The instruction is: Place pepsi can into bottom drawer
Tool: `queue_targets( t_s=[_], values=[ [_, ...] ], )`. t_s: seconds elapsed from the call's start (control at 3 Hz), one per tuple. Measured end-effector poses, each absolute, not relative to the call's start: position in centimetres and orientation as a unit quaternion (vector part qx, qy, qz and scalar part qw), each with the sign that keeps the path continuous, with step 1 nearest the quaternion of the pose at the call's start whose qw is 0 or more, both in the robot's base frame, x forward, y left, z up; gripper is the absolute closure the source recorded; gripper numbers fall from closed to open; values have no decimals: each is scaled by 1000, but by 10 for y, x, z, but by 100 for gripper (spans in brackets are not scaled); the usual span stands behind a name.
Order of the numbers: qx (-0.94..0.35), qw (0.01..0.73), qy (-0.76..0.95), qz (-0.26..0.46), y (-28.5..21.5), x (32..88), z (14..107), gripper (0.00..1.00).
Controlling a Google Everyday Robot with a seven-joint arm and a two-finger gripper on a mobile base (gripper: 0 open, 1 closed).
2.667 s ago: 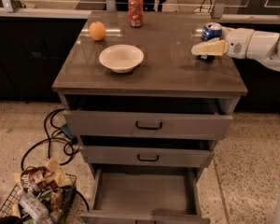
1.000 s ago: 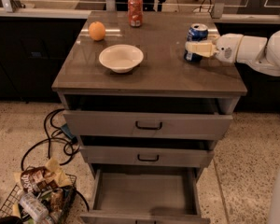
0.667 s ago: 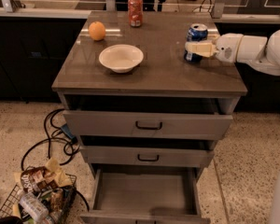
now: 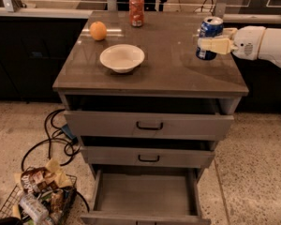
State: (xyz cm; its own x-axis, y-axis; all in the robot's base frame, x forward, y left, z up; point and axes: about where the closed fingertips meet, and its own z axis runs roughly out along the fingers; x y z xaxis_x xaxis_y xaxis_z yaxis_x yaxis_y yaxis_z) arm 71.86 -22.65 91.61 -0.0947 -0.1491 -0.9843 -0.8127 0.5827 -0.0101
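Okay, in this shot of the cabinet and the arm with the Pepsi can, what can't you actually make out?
Camera view:
pepsi can: label partly covered by the pincer shut on it.
bottom drawer: front cut off by the lower edge.
Arm: cut off by the right edge.
Basket contents: too jumbled to identify.

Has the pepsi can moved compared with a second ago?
Yes. The pepsi can, held in the gripper over the cabinet top, has shifted right, away from the white bowl and toward the top's right edge.
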Motion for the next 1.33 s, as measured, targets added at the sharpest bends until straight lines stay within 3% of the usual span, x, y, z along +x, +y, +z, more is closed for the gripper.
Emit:
queue_targets(
  t_s=[0.67, 1.33],
  values=[
    [-329, 599, 671, 287, -279, 602, 921, 100],
    [-338, 579, 684, 286, -299, 507, 880, 100]
  ],
)
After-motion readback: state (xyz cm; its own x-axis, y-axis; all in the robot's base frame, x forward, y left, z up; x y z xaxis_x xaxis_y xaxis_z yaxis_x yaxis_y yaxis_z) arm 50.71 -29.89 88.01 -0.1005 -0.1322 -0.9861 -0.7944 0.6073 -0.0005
